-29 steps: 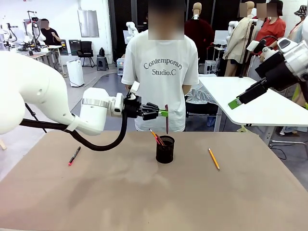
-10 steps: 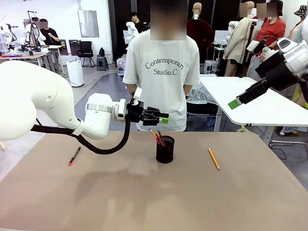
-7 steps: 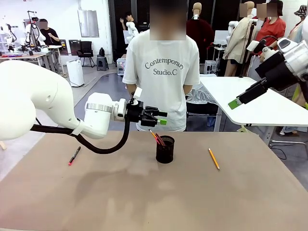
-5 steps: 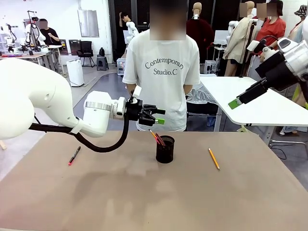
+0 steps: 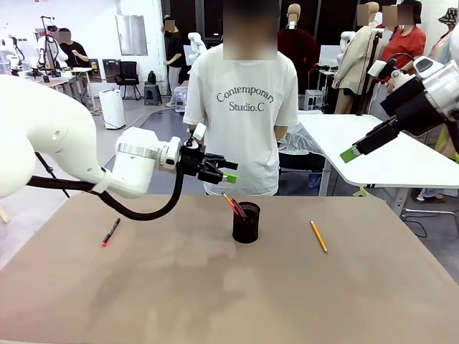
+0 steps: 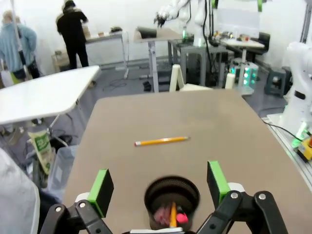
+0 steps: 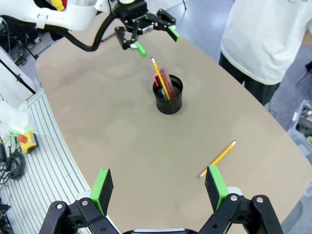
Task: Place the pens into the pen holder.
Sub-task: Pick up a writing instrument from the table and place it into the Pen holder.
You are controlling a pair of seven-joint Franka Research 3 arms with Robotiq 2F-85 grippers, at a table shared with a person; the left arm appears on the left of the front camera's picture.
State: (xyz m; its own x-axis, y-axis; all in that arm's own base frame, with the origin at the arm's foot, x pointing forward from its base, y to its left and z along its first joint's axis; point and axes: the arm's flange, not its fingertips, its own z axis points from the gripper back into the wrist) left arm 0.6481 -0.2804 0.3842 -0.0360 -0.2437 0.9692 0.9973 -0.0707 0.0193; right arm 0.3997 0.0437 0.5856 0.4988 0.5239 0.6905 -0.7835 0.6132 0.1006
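Observation:
The black mesh pen holder [image 5: 246, 223] stands mid-table with several pens [image 5: 233, 204] leaning in it. Up and to its left hovers my left gripper [image 5: 226, 170], open and empty. In the left wrist view the pen holder [image 6: 171, 197] lies between the open green fingertips [image 6: 101, 189], with a yellow pencil [image 6: 161, 141] beyond it. The pencil [image 5: 318, 236] lies on the table right of the holder. A black marker with pink ends [image 5: 110, 232] lies at the left. My right gripper [image 5: 351, 152] hangs high at the right; its wrist view shows it [image 7: 158, 187] open above the holder [image 7: 169, 95] and pencil [image 7: 218, 159].
A person in a white T-shirt [image 5: 244, 107] stands at the far edge of the brown table [image 5: 215, 294], hands behind the back. A white table [image 5: 373, 147] stands behind at the right. My left gripper [image 7: 148, 34] also appears in the right wrist view.
My left gripper held a reddish pen above the holder; that pen now stands in the holder. The jaws have opened and the gripper has drawn back to the left.

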